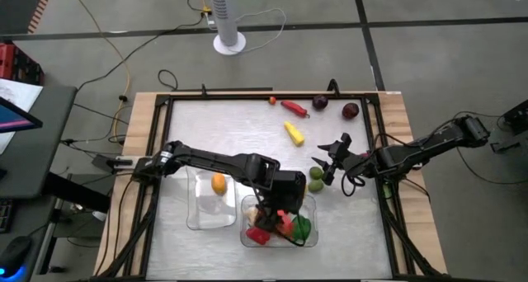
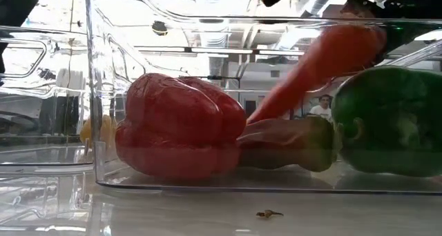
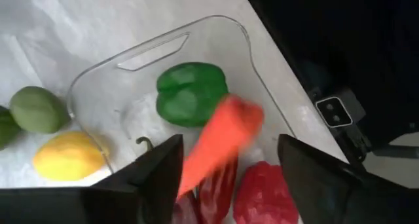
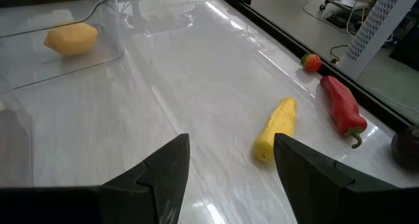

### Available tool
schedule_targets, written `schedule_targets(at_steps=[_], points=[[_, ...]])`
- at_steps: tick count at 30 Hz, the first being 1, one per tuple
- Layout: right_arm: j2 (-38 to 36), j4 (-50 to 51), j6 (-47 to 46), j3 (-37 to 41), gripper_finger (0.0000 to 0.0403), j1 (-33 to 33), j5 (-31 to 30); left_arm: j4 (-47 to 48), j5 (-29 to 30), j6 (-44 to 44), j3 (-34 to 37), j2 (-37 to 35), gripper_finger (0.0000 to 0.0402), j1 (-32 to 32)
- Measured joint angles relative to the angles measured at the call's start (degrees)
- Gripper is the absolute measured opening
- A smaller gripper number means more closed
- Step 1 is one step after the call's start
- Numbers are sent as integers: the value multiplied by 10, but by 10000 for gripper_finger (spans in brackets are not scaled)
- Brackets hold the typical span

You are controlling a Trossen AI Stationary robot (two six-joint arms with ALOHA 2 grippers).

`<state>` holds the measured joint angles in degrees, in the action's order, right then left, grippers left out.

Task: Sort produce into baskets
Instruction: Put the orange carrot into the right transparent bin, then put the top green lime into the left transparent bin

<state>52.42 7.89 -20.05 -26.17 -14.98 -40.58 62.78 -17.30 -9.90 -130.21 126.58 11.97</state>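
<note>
Over the right tub point(image 1: 307, 241), left claw point(image 3: 226, 162) parted, orange chilli point(image 3: 219, 142) dropping free. Right claw point(image 4: 229, 162), empty and parted, sits nearer the yellow pepper point(image 4: 275, 129), lengthwise ahead.

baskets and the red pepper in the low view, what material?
Baskets: clear, glossy hard plastic, by the see-through walls and sharp reflections. Red pepper: probably moulded plastic or rubber, given its smooth, even colour and soft sheen; the look leaves that open.
</note>
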Motion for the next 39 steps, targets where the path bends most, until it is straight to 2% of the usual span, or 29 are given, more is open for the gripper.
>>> schedule_targets(at_steps=[2,5,8,11,20,23,27,35,39], points=[[0,0,0,0,248,0,0,0,8,-3,0,0,258,-1],[0,2,-2,0,248,0,3,10,67,-17,0,0,277,-6],[1,24,-11,0,248,0,51,26,85,-26,0,0,280,-24],[13,45,-14,0,248,-1,86,13,72,-30,15,0,272,-45],[57,50,-31,5,253,-3,78,-51,40,-87,107,-14,222,-66],[73,37,-35,13,265,-3,78,-91,47,-97,157,-47,204,-65],[89,13,-37,15,285,-3,77,-166,90,-94,255,-115,183,-65],[135,17,-84,15,336,13,94,-350,230,-54,470,-293,169,-66],[179,5,-103,15,346,29,119,-428,285,-44,569,-368,169,-66]])
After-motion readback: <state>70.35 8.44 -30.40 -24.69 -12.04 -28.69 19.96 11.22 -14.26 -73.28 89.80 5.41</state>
